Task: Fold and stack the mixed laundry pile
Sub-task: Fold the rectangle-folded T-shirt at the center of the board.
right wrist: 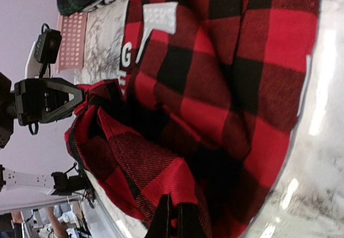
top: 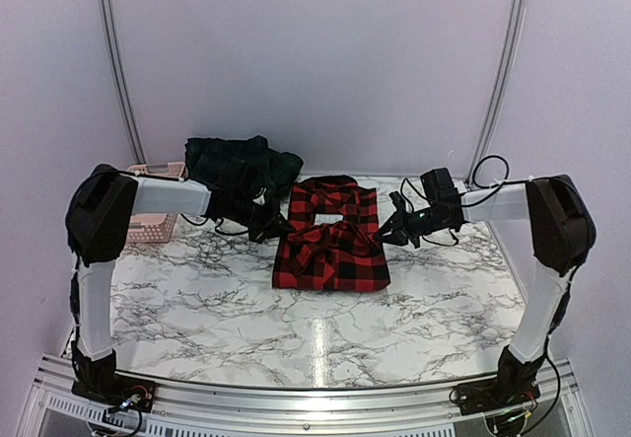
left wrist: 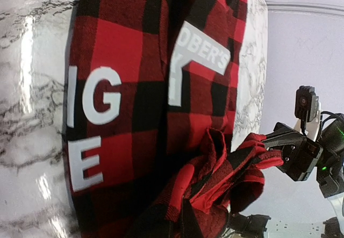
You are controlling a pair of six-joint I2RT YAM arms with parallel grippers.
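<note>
My left pincer [top: 279, 228] and right pincer [top: 383, 232] are each clamped shut on the shirt [top: 335, 259], mid-frame. I judge both hold its hem raised so it folds over evenly.

Soft, even light falls from above and shadows are faint. Glare streaks the glossy table [top: 320, 348] in every view. In the wrist views the checked shirt [left wrist: 123, 157] blurs at its nearest folds.

Arms [top: 96, 299]: white links, black joints, loose black cables.

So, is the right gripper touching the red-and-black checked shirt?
Touching. The right wrist view shows the right gripper shut on a raised fold of the checked shirt, cloth pinched between its fingers.
</note>
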